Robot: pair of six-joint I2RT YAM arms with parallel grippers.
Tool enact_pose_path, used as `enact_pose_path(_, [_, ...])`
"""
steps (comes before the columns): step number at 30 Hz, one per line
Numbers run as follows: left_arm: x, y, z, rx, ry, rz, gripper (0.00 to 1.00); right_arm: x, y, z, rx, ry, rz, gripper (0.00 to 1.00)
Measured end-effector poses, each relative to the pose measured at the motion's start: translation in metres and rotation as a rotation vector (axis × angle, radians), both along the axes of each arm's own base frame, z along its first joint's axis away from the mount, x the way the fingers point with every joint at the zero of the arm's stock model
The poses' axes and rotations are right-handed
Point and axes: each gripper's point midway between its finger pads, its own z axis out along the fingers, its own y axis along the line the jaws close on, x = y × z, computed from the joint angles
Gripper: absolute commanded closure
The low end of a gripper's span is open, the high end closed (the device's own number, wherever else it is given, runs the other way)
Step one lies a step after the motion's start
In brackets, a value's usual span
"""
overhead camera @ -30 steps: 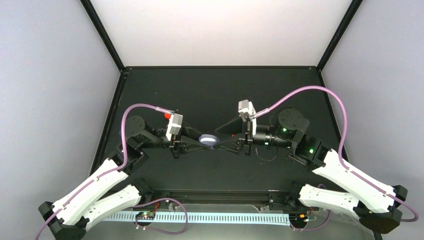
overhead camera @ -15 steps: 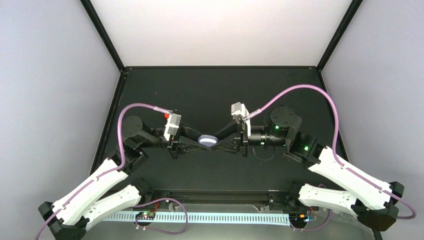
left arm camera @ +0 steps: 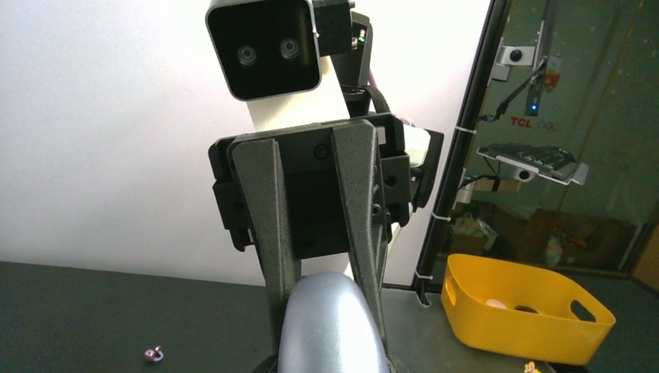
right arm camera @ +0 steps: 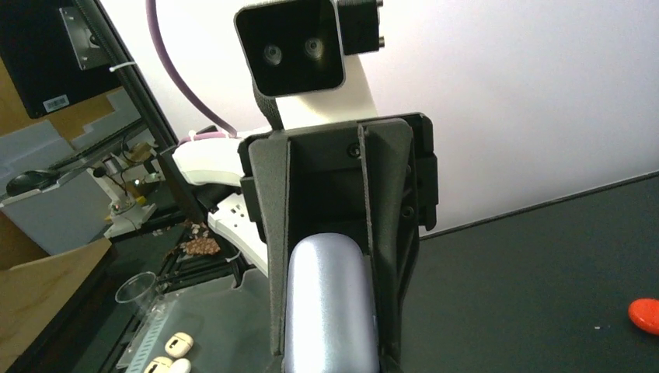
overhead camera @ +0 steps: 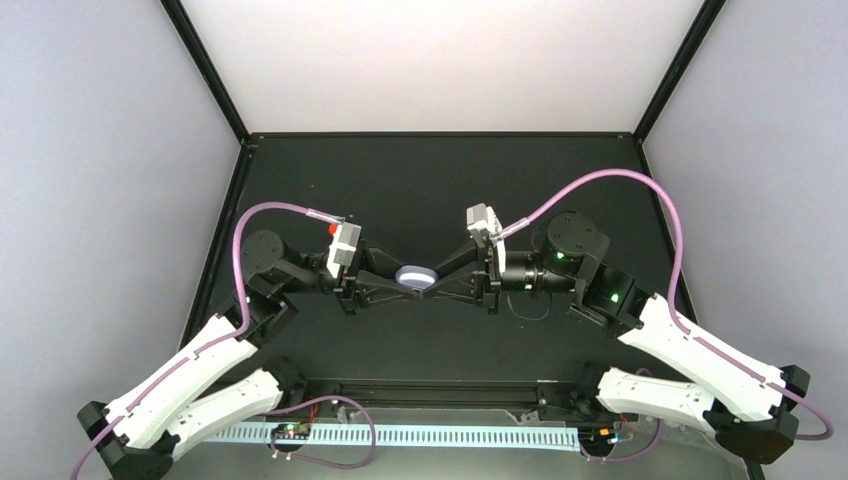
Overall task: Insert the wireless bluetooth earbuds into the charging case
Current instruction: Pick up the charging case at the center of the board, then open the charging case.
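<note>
The lavender pebble-like charging case [overhead camera: 414,276] is held above the table between both grippers. My left gripper [overhead camera: 403,281] grips it from the left and my right gripper [overhead camera: 429,282] from the right, both shut on it. In the left wrist view the case [left arm camera: 334,326] fills the bottom, flanked by the right gripper's fingers [left arm camera: 270,225]. In the right wrist view the case [right arm camera: 330,303] sits between the left gripper's fingers [right arm camera: 276,233]. One purple earbud [left arm camera: 153,355] lies on the table. A red-orange piece [right arm camera: 645,315] lies on the table, also in the top view [overhead camera: 332,229].
The black table [overhead camera: 420,180] is bounded by a black frame and white walls. A yellow basket [left arm camera: 521,311] stands beyond the right edge. Small white earbud-like pieces [right arm camera: 175,346] lie on a grey surface off the near side.
The right gripper has moved left, closing up against the left gripper around the case. The left wrist has shifted slightly left. The case stays between them.
</note>
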Motion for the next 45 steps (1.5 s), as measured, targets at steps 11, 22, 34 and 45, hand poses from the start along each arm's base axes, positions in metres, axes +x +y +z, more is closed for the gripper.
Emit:
enact_pose_path(11, [0.002,-0.002,-0.001,0.002,0.013,-0.001,0.59,-0.002,-0.005,0.013,0.066,-0.022,-0.008,0.86])
enact_pose_path(22, [0.002,0.0,0.009,-0.033,0.022,-0.002,0.69,0.001,-0.003,0.008,0.067,-0.009,-0.02,0.85])
enact_pose_path(34, [0.003,0.0,0.012,-0.045,0.032,0.005,0.98,0.003,-0.004,0.011,0.079,-0.008,-0.028,0.57])
enact_pose_path(45, [0.002,0.0,0.012,-0.044,0.005,0.008,0.98,0.017,-0.009,0.009,0.039,-0.028,-0.126,0.35])
